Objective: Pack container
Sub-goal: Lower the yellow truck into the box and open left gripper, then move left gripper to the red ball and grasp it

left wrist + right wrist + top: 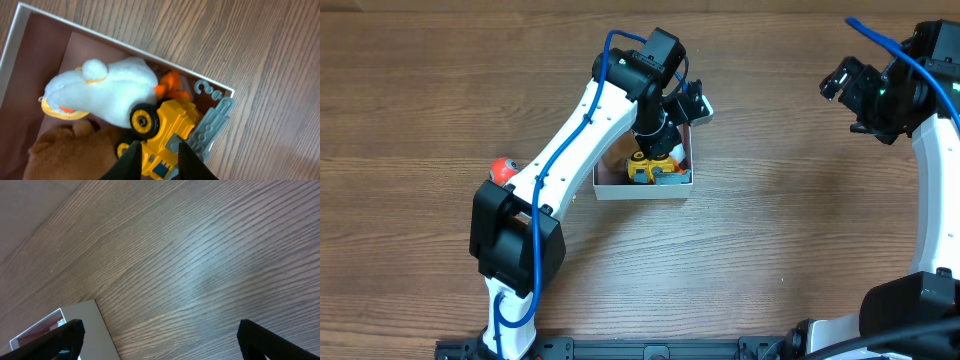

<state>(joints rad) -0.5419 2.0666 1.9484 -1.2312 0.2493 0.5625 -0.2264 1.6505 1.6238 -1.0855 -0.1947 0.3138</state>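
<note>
Left pincer (159, 162) hangs inside the container (640, 193), its narrow jaws nearly closed above a yellow truck (170, 125) lying beside a white plush duck (110, 90) and a brown plush (65, 150). The container sits mid-desk (770, 250). Well apart, the right pincer (160, 340) hovers spread wide over bare wood.

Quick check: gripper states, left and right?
Left gripper: nearly closed, above the yellow toy truck inside the container.
Right gripper: open, empty, over the table.
</note>
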